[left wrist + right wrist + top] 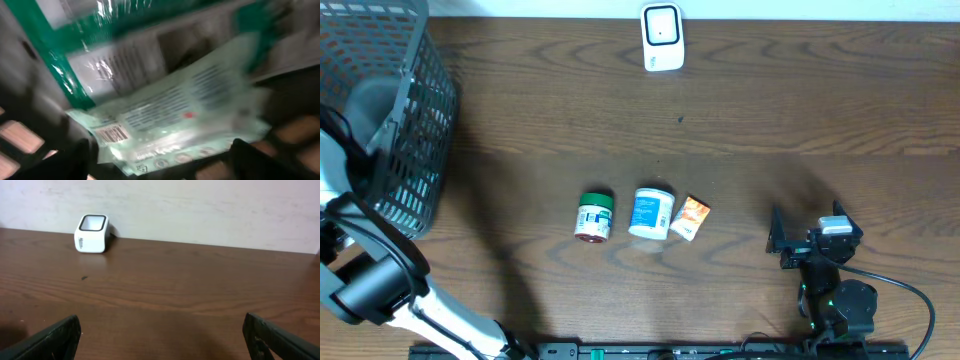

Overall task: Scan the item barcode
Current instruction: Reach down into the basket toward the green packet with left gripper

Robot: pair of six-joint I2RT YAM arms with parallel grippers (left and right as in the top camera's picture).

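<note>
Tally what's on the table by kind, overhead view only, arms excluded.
Round containers: 2, green-lidded jar, blue-labelled tub
Packets: 1, orange packet
Scanners: 1, white scanner
Baskets: 1, mesh basket
Total: 5

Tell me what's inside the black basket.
A pale green packet with a barcode lies in the basket, with a green-banded pack beyond it. Anything underneath is hidden.

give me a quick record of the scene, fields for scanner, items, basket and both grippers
scanner: white, at far edge of table
items: green-lidded jar, white tub, orange packet, in a row mid-table
basket: black mesh, far left
left gripper: inside basket, open over a pale barcoded pack
right gripper: open, empty, facing scanner
</note>
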